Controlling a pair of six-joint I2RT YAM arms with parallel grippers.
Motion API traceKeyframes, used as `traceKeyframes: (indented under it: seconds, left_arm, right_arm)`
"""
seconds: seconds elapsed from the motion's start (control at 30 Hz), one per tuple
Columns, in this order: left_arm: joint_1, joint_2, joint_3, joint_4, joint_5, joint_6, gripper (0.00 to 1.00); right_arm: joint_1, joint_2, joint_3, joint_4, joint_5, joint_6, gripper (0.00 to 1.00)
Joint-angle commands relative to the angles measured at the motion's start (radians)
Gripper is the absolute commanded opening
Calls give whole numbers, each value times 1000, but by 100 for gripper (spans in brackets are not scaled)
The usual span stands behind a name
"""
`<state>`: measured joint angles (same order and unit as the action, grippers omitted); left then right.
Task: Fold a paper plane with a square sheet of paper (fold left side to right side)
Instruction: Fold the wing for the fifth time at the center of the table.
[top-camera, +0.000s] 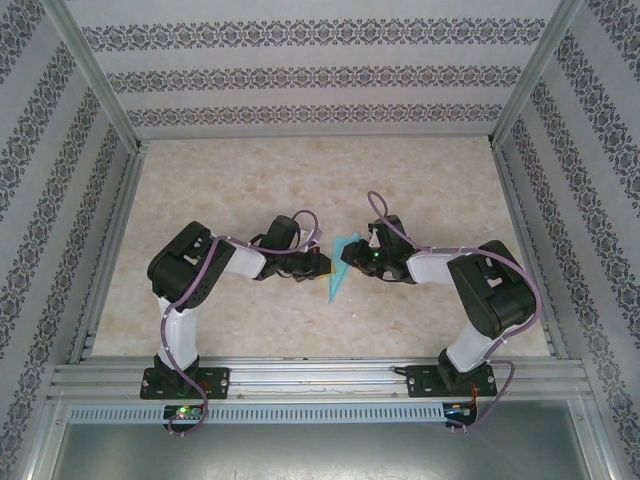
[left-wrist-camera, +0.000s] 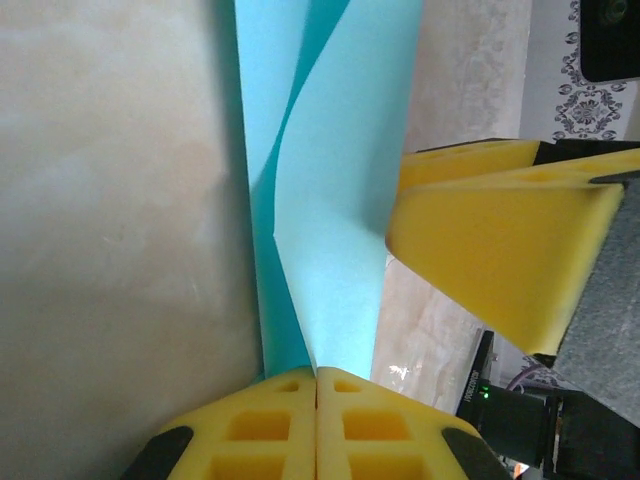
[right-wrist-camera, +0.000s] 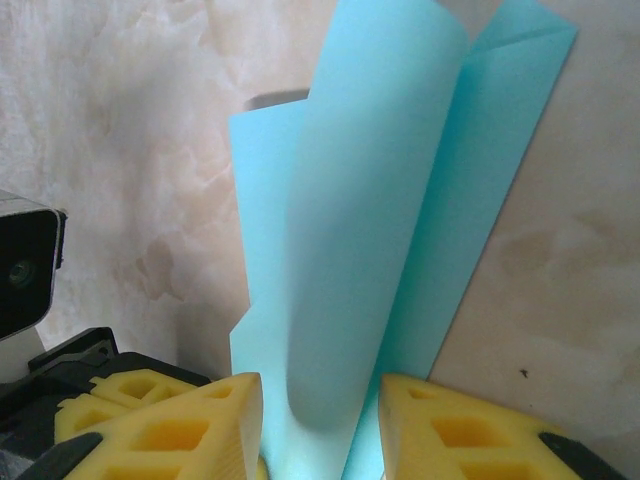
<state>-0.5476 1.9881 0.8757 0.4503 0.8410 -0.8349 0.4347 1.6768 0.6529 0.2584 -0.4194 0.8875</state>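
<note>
The light turquoise paper plane (top-camera: 338, 272) lies mid-table as a slim pointed dart, folded along its length. My left gripper (top-camera: 325, 262) comes in from the left; in the left wrist view its yellow jaws (left-wrist-camera: 317, 378) are shut on the paper's (left-wrist-camera: 330, 200) near edge, one layer curling upward. My right gripper (top-camera: 349, 255) faces it from the right. In the right wrist view it (right-wrist-camera: 320, 420) stands open, its fingers either side of the paper (right-wrist-camera: 370, 230), whose raised flap arches up between them. The right gripper's fingers (left-wrist-camera: 490, 240) hang just right of the paper in the left wrist view.
The marbled beige table (top-camera: 250, 180) stretches bare behind and beside the arms. Patterned walls and aluminium frame rails (top-camera: 300, 375) enclose it. The left arm's wrist camera (right-wrist-camera: 20, 270) and yellow fingers (right-wrist-camera: 130, 400) sit at the lower left of the right wrist view.
</note>
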Motion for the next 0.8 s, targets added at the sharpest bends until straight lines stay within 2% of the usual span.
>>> traceKeyframes:
  seconds: [0.0,0.77]
  left_arm:
    - [19,21,24,-70,-24,56,6]
    - [31,89,92,-210,-84,87,2]
  right_arm:
    - [26,72,10,13,25,-26,38]
    - [22,5,10,3,13,-29,38]
